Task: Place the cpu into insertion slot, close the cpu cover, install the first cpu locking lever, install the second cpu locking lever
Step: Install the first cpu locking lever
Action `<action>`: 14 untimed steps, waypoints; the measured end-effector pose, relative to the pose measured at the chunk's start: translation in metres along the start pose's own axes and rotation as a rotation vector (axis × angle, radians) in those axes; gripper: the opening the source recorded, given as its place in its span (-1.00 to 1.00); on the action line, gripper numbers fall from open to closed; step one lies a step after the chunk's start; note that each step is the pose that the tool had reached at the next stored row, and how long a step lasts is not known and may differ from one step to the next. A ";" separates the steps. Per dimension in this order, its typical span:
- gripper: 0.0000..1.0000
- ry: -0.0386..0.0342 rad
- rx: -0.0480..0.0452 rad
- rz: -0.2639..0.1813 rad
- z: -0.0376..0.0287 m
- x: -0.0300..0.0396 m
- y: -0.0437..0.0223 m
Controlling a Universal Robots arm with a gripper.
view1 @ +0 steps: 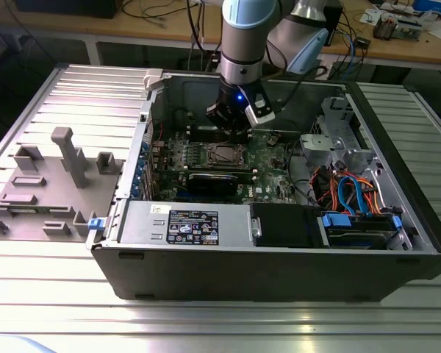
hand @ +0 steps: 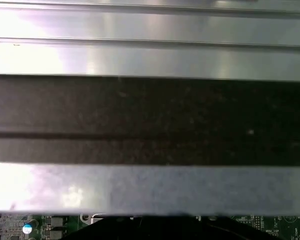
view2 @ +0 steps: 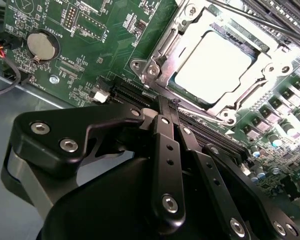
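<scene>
The cpu (view2: 214,64), pale silver, lies in the insertion slot (view2: 230,116) on the green motherboard (view2: 95,45). The cpu cover (view2: 162,52), a grey metal frame, is folded down around it. A thin wire lever (view2: 202,116) runs along the socket edge closest to my fingers, and another lever (view2: 250,17) along the opposite edge. My gripper (view2: 167,104) is shut, its black fingertips together just off the socket's edge beside the closer lever. In the exterior view the gripper (view1: 231,129) hangs over the board just behind the insertion slot (view1: 222,154).
A long black block (view1: 219,180) lies in front of the socket, with a power supply (view1: 195,224) and a drive cage with blue and orange cables (view1: 353,198) nearby. The case walls (hand: 150,60) stand close around. A grey fixture plate (view1: 51,184) sits at the exterior view's left.
</scene>
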State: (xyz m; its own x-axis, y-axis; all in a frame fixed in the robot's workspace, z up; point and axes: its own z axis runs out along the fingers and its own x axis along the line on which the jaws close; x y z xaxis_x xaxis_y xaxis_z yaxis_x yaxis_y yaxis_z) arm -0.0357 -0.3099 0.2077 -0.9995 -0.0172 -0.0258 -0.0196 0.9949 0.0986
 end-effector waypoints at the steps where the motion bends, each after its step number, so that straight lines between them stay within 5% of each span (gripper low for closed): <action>1: -0.79 0.0000 -0.0001 0.000 0.0009 -0.0001 -0.0001; 14: -0.79 0.0000 0.0000 0.000 0.0031 -0.0006 -0.0002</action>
State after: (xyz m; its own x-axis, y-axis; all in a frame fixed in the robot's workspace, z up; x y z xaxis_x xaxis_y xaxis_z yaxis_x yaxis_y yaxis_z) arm -0.0351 -0.3097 0.2046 -0.9995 -0.0172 -0.0259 -0.0197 0.9949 0.0987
